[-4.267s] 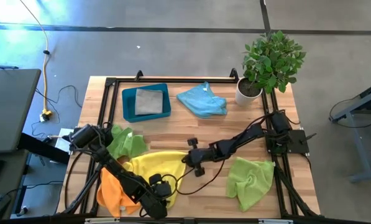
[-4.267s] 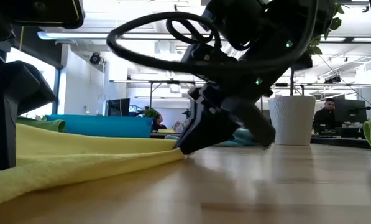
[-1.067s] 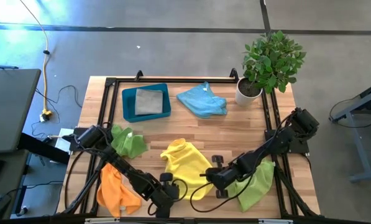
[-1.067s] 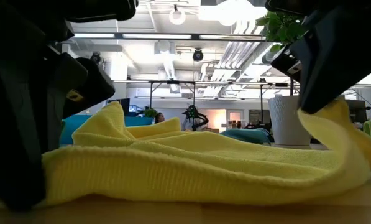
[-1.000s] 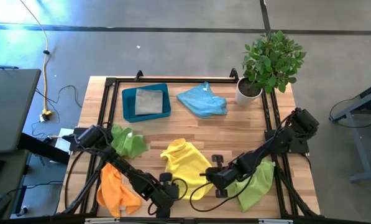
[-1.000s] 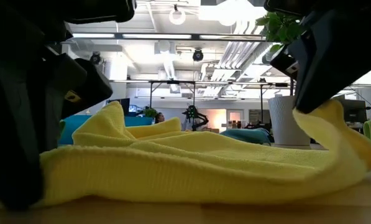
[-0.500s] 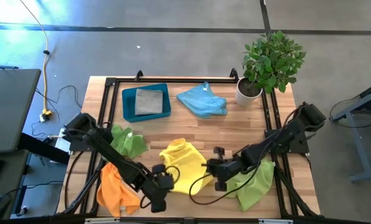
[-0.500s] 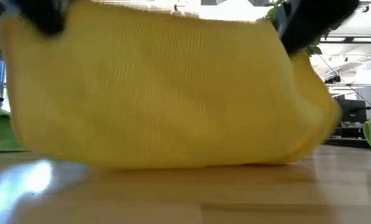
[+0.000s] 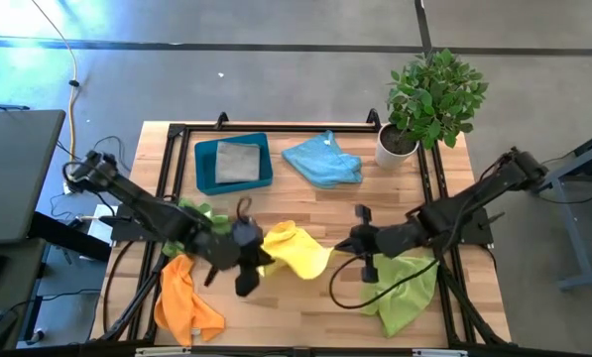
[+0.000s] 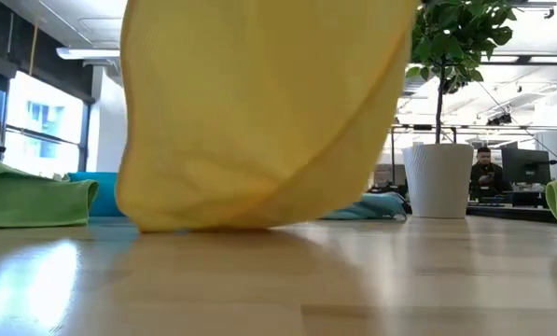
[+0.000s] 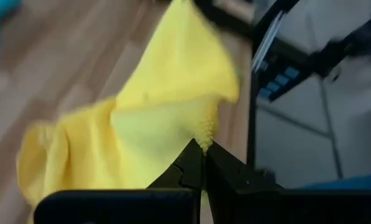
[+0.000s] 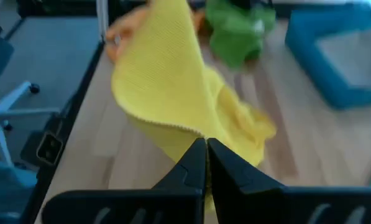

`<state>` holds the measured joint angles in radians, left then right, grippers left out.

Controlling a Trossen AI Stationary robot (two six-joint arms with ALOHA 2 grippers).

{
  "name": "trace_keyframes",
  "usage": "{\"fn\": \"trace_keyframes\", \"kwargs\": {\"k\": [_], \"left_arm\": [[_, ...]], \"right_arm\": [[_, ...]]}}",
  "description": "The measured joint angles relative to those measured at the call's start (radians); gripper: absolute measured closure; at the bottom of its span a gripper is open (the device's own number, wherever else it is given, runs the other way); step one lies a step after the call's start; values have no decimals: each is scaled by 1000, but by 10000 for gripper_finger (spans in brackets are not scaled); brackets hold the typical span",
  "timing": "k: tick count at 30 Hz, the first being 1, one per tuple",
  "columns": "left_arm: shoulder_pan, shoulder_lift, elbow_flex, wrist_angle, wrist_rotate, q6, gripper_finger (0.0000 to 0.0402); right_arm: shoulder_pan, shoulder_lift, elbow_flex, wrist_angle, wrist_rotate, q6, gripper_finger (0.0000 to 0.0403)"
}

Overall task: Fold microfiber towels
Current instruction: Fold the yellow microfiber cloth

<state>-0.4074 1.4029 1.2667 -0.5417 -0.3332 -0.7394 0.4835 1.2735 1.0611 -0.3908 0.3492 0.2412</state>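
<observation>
Left wrist camera view: the left gripper (image 11: 203,163) has its two dark fingers pressed together, pinching the edge of a yellow microfiber towel (image 11: 154,106). The towel hangs loose and rumpled, spreading away from the fingers toward ten o'clock, above a wooden table (image 11: 61,68). A black frame rail (image 11: 255,93) runs beside the table's edge.

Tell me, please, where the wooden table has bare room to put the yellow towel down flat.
Bare wood lies along the near edge, between the crumpled orange cloth and the lime green cloth. A narrower strip runs below the teal plastic tray and light blue cloth. The left side is crowded.
</observation>
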Motion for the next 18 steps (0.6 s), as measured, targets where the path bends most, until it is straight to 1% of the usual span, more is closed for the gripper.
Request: {"fn": "trace_keyframes", "kwargs": {"k": [5, 8, 10, 12, 13, 14, 15, 16, 18], "left_arm": [[28, -76, 0, 87, -4, 122, 401], [42, -114, 0, 112, -26, 188, 401], [51, -132, 2, 123, -52, 217, 401], [59, -149, 0, 115, -89, 230, 401], [64, -151, 2, 126, -103, 231, 401], [70, -157, 2, 124, -107, 226, 401], [73, -162, 0, 118, -102, 219, 401], [74, -163, 0, 125, -78, 207, 401], [74, -157, 3, 153, 30, 193, 401]], "right_arm": [[-10, -56, 0, 77, 10, -147, 403], [-19, -77, 0, 125, 32, -214, 403], [-24, -87, 0, 119, 97, -223, 403], [-35, -87, 0, 111, 188, -219, 403], [-37, -87, 0, 102, 215, -210, 403], [-42, -86, 0, 101, 220, -197, 403], [-45, -86, 0, 104, 185, -193, 403], [-48, -86, 0, 107, 119, -194, 403], [-45, -85, 0, 106, -29, -210, 403]]}}
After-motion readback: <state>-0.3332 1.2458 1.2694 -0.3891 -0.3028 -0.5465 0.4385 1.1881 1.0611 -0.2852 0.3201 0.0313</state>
